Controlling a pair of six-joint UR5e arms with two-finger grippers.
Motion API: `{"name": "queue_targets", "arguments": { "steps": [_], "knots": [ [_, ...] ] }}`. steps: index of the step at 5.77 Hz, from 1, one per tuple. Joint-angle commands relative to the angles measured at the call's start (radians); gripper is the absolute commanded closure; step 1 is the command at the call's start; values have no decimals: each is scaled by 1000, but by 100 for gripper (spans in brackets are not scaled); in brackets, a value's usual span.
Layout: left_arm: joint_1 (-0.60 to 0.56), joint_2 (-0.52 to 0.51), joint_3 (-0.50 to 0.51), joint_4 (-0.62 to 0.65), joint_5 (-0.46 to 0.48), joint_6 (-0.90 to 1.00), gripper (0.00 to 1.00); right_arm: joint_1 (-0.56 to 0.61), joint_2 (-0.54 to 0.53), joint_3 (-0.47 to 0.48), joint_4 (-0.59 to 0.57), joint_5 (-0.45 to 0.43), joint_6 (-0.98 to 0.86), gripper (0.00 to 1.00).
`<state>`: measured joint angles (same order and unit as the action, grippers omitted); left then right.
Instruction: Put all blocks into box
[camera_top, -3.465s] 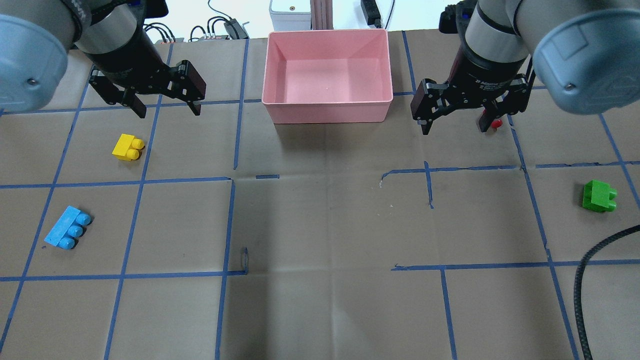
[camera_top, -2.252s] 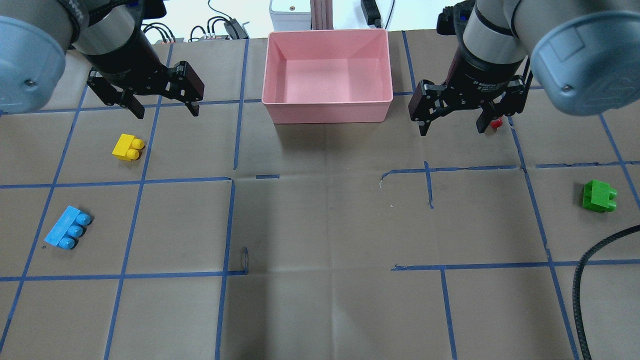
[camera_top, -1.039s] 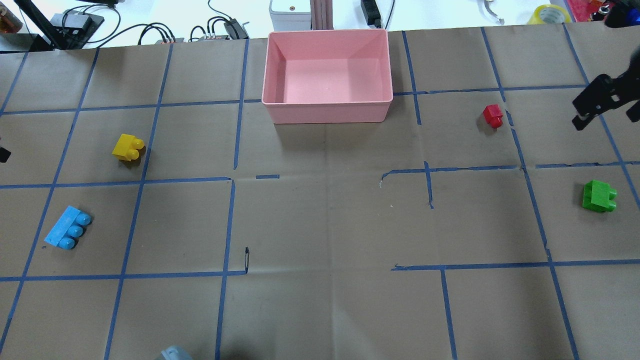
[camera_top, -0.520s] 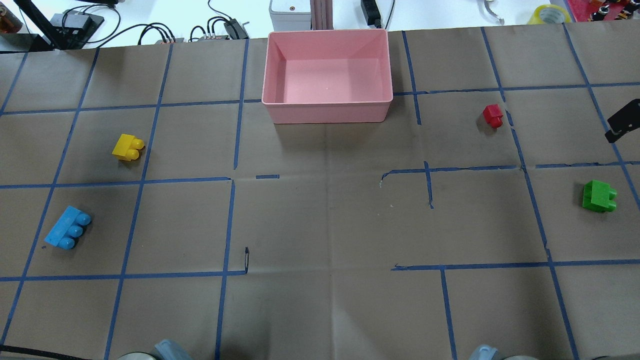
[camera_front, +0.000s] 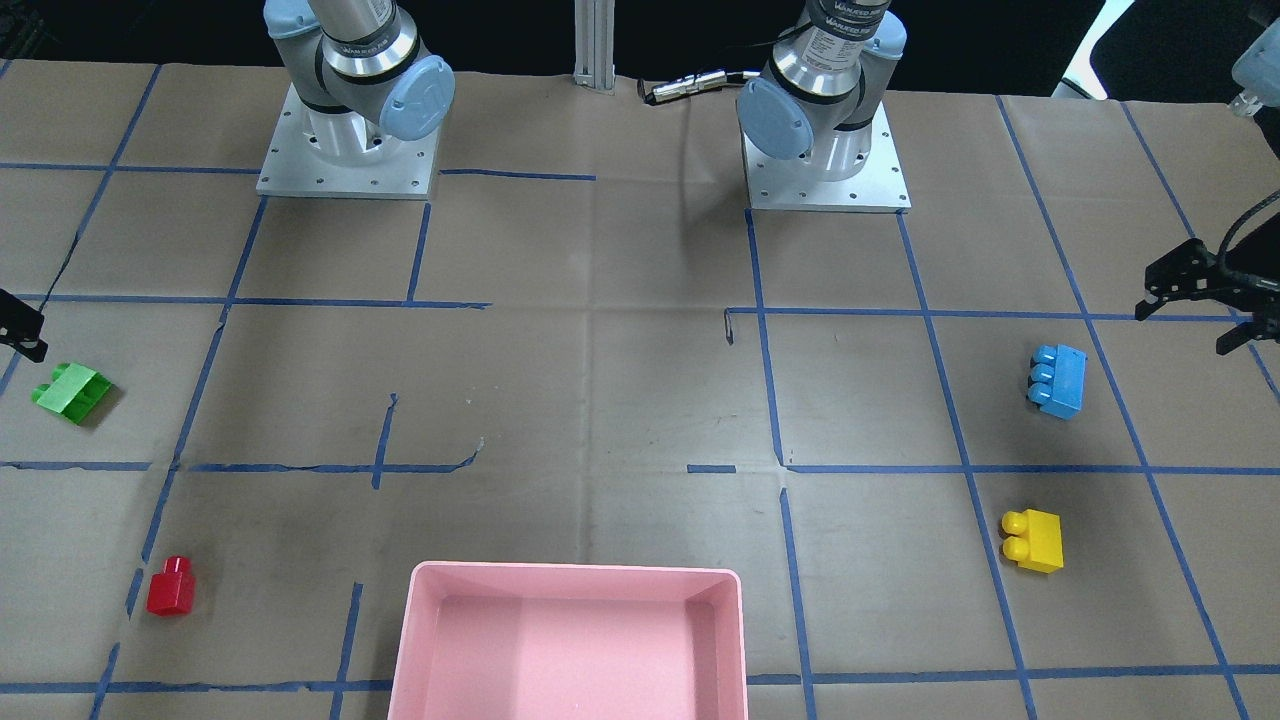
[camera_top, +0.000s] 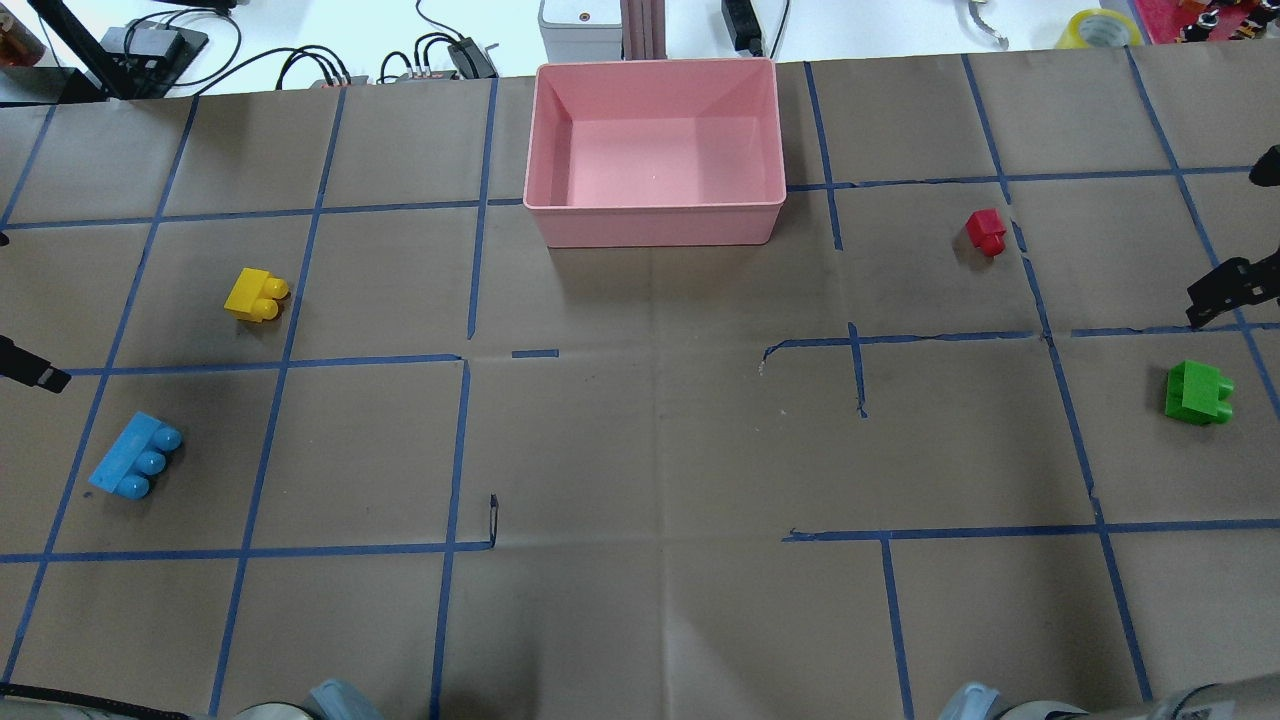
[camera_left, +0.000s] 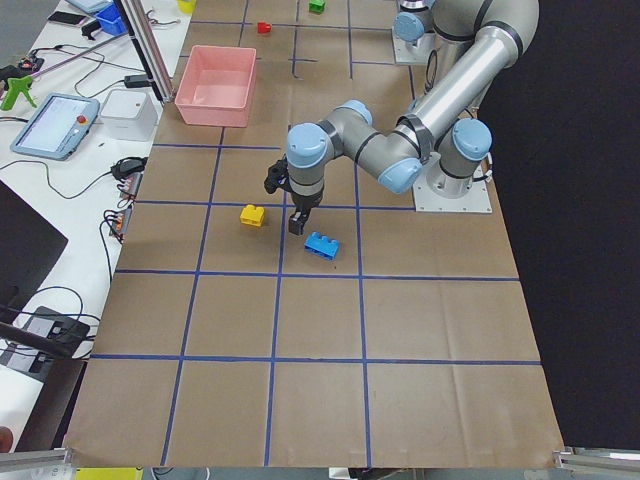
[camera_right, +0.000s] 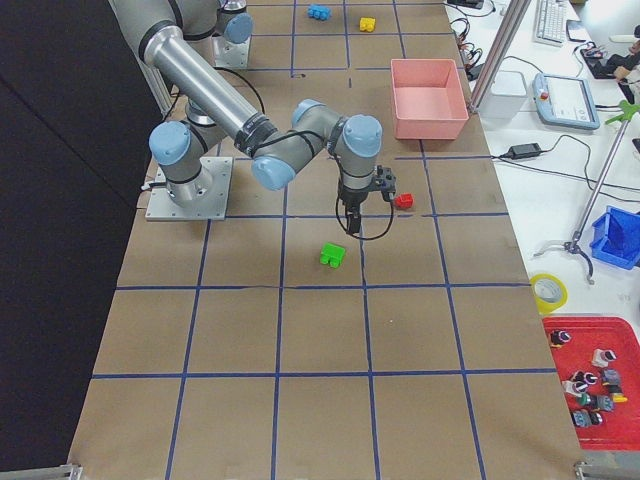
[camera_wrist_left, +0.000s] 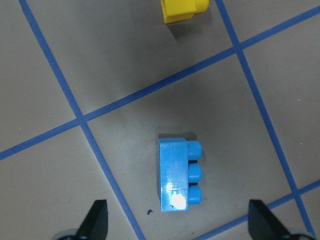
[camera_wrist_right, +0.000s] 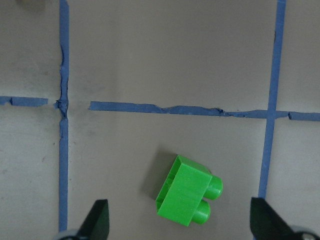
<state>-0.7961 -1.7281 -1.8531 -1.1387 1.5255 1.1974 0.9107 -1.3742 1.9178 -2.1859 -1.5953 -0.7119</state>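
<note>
Hovering over the brown paper-covered table (camera_top: 650, 450), the left gripper (camera_wrist_left: 176, 222) has its jaws spread wide and holds nothing. Light-blue three-stud plastic brick (camera_wrist_left: 175, 175) lies flat on the paper below it, in the gap between the two fingertips and a little ahead of them, with its studs toward the finger on the wrist view's right. Yellow two-stud plastic brick (camera_wrist_left: 182, 9) lies farther ahead of this gripper, past a blue tape line.

Right gripper (camera_wrist_right: 178, 221) is likewise released, spread wide and empty. Green two-stud plastic brick (camera_wrist_right: 182, 192) sits under it between the fingertips, skewed to the tape grid.

Small red one-stud plastic brick (camera_top: 985, 230) lies near the right gripper, on the side toward the shallow pink plastic box (camera_top: 655, 225). Box stands well apart from both grippers. All four bricks lie on the paper outside it.
</note>
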Motion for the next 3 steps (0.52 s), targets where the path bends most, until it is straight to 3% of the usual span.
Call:
{"name": "queue_targets", "arguments": {
  "steps": [1, 3],
  "knots": [
    [0, -22, -156, 234, -1, -27, 1, -35, 44, 53, -63, -3, 23, 1],
    [3, -101, -187, 310, -31, -28, 1, -87, 82, 58, -64, 1, 15, 1]
  ]
}}
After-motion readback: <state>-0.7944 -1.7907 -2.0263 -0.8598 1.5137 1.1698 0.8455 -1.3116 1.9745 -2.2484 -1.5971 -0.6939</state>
